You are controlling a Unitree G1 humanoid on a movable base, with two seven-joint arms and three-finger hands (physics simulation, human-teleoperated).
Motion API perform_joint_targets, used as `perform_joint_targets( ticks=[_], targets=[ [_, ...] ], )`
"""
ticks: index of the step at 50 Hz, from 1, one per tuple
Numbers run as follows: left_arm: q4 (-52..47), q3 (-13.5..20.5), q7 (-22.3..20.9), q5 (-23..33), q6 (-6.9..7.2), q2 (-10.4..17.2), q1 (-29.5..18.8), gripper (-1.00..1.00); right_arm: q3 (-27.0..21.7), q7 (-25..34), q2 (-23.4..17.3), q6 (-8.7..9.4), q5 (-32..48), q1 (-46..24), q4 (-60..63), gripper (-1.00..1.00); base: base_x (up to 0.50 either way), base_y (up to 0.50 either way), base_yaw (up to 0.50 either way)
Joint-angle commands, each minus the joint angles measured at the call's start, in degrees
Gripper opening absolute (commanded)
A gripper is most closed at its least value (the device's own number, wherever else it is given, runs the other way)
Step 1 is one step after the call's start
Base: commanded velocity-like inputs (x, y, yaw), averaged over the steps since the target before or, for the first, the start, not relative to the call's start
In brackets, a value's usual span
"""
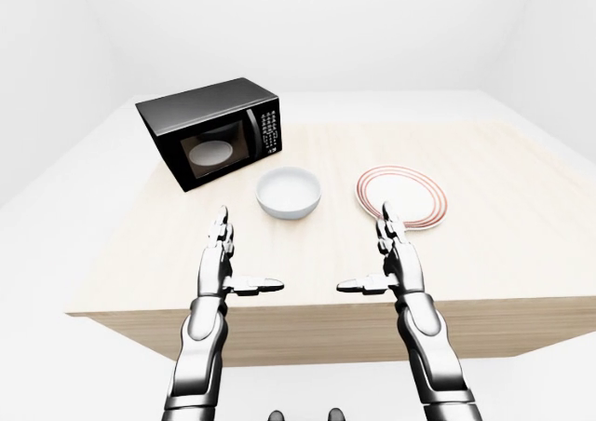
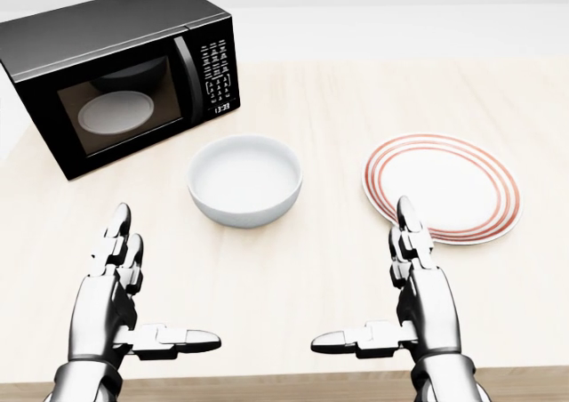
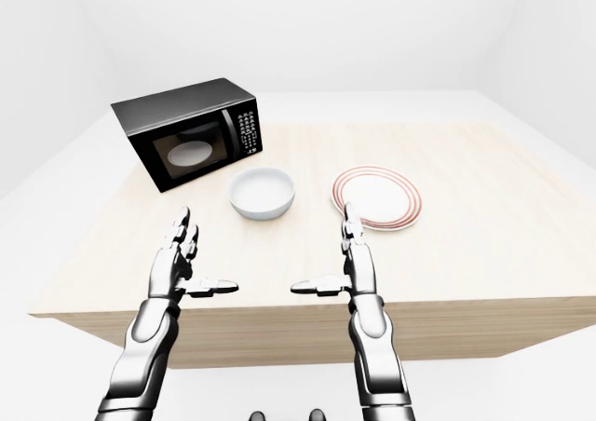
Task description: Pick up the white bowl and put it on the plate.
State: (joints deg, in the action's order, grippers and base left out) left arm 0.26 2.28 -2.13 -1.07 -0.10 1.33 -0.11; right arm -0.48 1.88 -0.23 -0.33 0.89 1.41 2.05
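A white bowl (image 2: 245, 180) stands upright on the wooden table (image 2: 320, 269), in the middle of the head view. A white plate with red rings (image 2: 442, 188) lies to its right, apart from it. My left hand (image 2: 142, 295) is open and empty, below and left of the bowl. My right hand (image 2: 387, 291) is open and empty, below the plate's left edge, with its fingertips (image 2: 405, 212) over the rim. Both hands point up the view with thumbs turned inward.
A black microwave (image 2: 116, 73) with its door shut stands at the upper left of the head view, close to the bowl. The table's near edge (image 1: 326, 311) runs just below my hands. White floor and walls surround the table.
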Motion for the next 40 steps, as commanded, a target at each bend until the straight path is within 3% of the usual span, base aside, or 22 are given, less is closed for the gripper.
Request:
perform_joint_targets(
  ticks=[1,29,40],
  targets=[
    [0.0,-0.1,0.0,0.0,0.0,-0.2,0.0,1.0,0.2,0.0,-0.1,0.5,-0.1,0.1,-0.5,1.0,0.0,0.0,0.0],
    [0.0,-0.1,0.0,0.0,0.0,-0.2,0.0,1.0,1.0,-0.2,-0.1,0.46,1.9,0.3,-0.9,1.0,0.0,0.0,0.0],
    [0.0,-0.1,0.0,0.0,0.0,-0.2,0.0,1.0,1.0,-0.3,-0.1,0.76,2.0,0.3,-0.5,1.0,0.18,0.12,0.0]
  ],
)
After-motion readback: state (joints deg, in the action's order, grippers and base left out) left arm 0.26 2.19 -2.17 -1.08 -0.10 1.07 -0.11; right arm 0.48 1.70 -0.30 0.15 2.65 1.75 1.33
